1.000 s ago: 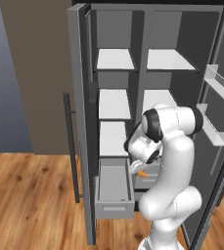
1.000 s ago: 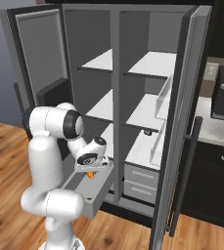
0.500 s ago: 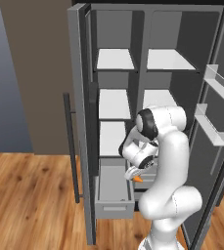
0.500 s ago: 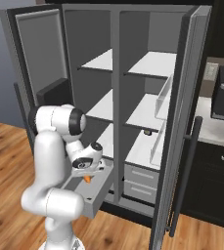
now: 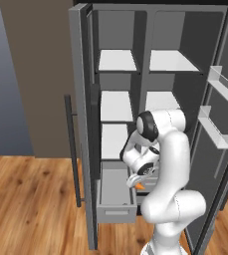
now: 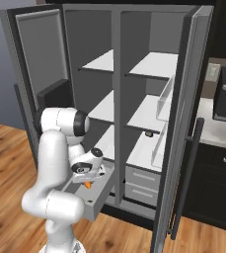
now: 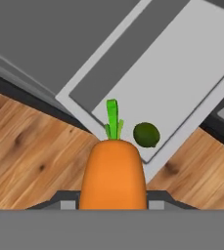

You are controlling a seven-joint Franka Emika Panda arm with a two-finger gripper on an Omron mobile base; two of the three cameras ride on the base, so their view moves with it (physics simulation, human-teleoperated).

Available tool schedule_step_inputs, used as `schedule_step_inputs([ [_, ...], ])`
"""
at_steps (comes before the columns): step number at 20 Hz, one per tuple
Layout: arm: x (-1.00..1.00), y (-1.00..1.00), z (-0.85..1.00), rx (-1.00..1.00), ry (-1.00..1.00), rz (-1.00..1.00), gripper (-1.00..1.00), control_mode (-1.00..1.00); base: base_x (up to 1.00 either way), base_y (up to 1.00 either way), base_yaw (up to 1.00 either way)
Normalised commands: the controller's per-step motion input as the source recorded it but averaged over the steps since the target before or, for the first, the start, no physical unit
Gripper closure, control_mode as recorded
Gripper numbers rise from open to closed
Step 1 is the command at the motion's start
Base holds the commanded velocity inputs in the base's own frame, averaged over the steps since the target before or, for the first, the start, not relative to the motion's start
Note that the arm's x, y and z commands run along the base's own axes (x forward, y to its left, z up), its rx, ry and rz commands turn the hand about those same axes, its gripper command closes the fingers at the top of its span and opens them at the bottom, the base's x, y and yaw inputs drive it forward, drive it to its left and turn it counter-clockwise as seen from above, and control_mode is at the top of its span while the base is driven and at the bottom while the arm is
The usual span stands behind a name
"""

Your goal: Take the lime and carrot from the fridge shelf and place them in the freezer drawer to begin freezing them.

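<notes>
My gripper [image 7: 112, 199] is shut on the orange carrot [image 7: 113, 173], whose green stalk points away from the hand. The carrot [image 5: 140, 186] hangs just above the right rim of the open freezer drawer [image 5: 116, 210], at the foot of the fridge's left column. In the right base view the gripper [image 6: 88, 179] holds the carrot [image 6: 87, 185] over the drawer [image 6: 97, 200]. The dark green lime [image 7: 146, 135] lies on the drawer's pale floor [image 7: 182, 73] near a corner. The fridge shelf [image 5: 172, 61] [image 6: 154, 64] at the top right is bare.
Both fridge doors stand open, the left door [image 5: 80, 124] beside the drawer and the right door [image 6: 183, 123] with its bins [image 5: 220, 84]. Two pale drawers [image 6: 141, 180] sit low in the right column. Wood floor [image 7: 30, 151] lies below the hand.
The hand has come down and slightly left with the carrot, from beside the lower shelf to just over the open drawer. The jaws stay shut on it.
</notes>
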Motion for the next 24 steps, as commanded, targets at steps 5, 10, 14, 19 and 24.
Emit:
schedule_step_inputs([
  [5, 0.1, 0.02, -0.11, 0.0, 0.0, 0.03, 1.0, -1.0, 0.0, 0.0, 0.0],
  [10, 0.06, 0.06, -0.17, 0.0, 0.0, 0.03, 1.0, -1.0, 0.0, 0.0, 0.0],
  [14, 0.04, 0.04, -0.2, 0.0, 0.0, 0.03, 1.0, -1.0, 0.0, 0.0, 0.0],
  [19, 0.02, 0.04, -0.22, 0.0, 0.0, 0.03, 1.0, -1.0, 0.0, 0.0, 0.0],
  [24, 0.0, 0.07, -0.27, 0.0, 0.01, 0.03, 1.0, -1.0, 0.0, 0.0, 0.0],
])
